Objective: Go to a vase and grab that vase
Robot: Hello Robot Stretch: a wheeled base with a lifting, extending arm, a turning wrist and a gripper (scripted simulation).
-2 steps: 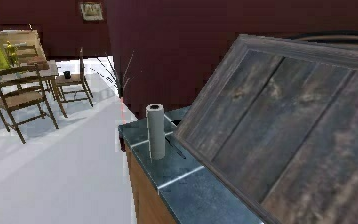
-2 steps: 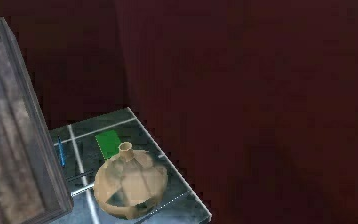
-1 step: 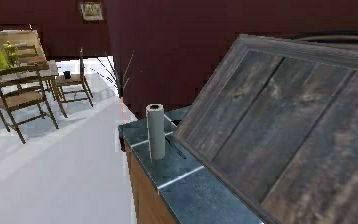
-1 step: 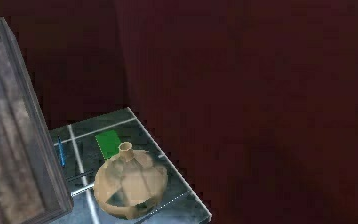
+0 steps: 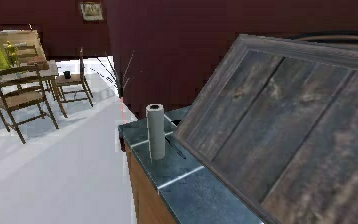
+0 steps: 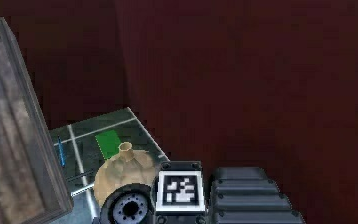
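Forward view first: a big wooden panel (image 5: 287,130) of rough dark planks leans across the right side, above a counter (image 5: 177,178) topped in dark glossy tiles with pale grout. A grey paper towel roll (image 5: 155,130) stands upright on those tiles, just beside the panel's lower edge. Well apart on the left is a wooden dining table (image 5: 32,72) with slat-back chairs (image 5: 22,100) and a dark mug (image 5: 67,74) on the right-hand chair's seat. A framed picture (image 5: 90,10) hangs on the deep red wall (image 5: 187,50).

Over to the arm side view, and there's the vase (image 6: 120,172). It's tan, matte and round-bellied with a short narrow neck, standing upright on the tiled counter with the plank panel crowding in from the left. A flat green thing (image 6: 112,143) lies just behind it (what it is, I can't say). The gripper (image 6: 127,207) shows right in front of the vase, its dark round body beside a white marker square (image 6: 180,190). Its fingers can't be made out, so I cannot tell whether it holds anything.
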